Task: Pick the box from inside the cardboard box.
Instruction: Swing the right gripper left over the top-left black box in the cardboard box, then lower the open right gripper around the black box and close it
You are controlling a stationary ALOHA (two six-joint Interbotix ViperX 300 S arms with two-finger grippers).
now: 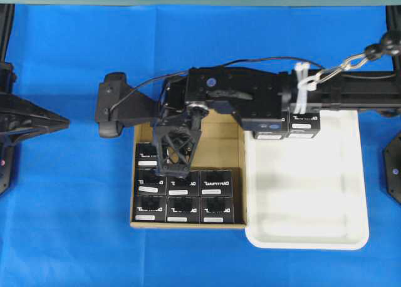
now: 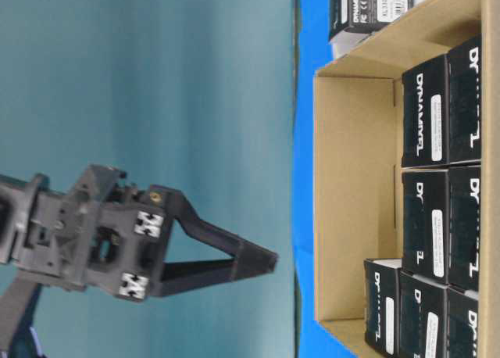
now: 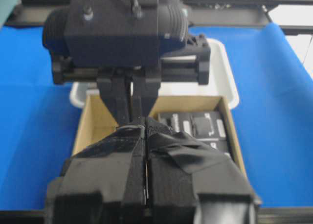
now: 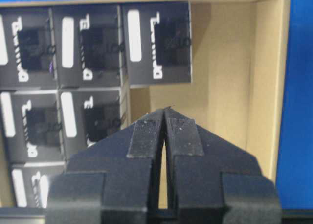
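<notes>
The cardboard box (image 1: 219, 146) lies mid-table with several black boxes (image 1: 183, 182) packed in its front and left part. My right gripper (image 1: 175, 168) reaches across from the right and hangs over the carton, shut and empty. In the right wrist view its tips (image 4: 166, 109) are over bare carton floor (image 4: 225, 62), beside the black boxes (image 4: 156, 43). The table-level view shows my left gripper apart from the carton (image 2: 351, 202). My left gripper (image 1: 62, 121) is at the far left, shut and empty; its taped tips (image 3: 145, 126) face the carton (image 3: 98, 116).
A white plastic tray (image 1: 307, 193) lies against the carton's right side. Two black boxes (image 1: 302, 124) sit at its far end, partly under the right arm. Blue cloth (image 1: 62, 224) covers the table around both.
</notes>
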